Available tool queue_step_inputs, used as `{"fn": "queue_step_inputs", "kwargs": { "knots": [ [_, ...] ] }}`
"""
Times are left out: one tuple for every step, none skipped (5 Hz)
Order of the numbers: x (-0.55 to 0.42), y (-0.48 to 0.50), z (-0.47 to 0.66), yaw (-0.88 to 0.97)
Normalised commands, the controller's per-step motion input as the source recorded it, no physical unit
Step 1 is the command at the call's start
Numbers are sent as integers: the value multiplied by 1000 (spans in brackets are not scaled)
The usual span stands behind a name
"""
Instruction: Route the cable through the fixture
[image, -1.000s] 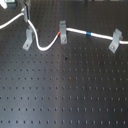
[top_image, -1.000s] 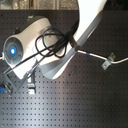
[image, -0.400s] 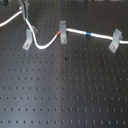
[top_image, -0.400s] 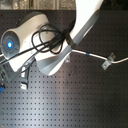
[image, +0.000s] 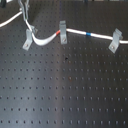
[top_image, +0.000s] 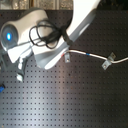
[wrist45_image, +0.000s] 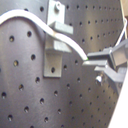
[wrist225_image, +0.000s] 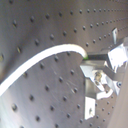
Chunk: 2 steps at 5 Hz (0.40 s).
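Note:
The white cable (image: 102, 36) runs across the back of the board in the first exterior view, with a red band (image: 63, 31) and a blue band (image: 87, 34). It lies in a right leaning clip (image: 116, 40) and a short upright clip (image: 62, 31). From there it loops to the fixture (image: 28, 39), a leaning grey clip at the first exterior view's left. My gripper (image: 24, 16) stands just above and behind the fixture, shut on the cable. In the first wrist view the cable (wrist45_image: 60, 32) crosses the fixture (wrist45_image: 55, 50) and ends between my fingertips (wrist45_image: 90, 61).
The black perforated board (image: 65, 90) fills both exterior views. In the second exterior view the white arm (top_image: 45, 45) covers the left clip. The right clip (top_image: 106, 62), the blue band (top_image: 86, 53) and the upright clip (top_image: 65, 58) show beside it.
The arm has shifted slightly toward the top of the second exterior view with the cable still in its grip. The cable's loop by the fixture has been pulled flatter.

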Motion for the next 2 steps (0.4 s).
{"fn": "queue_step_inputs", "kwargs": {
  "knots": [
    [-123,116,114,186],
    [34,40,-34,-29]
  ]
}}
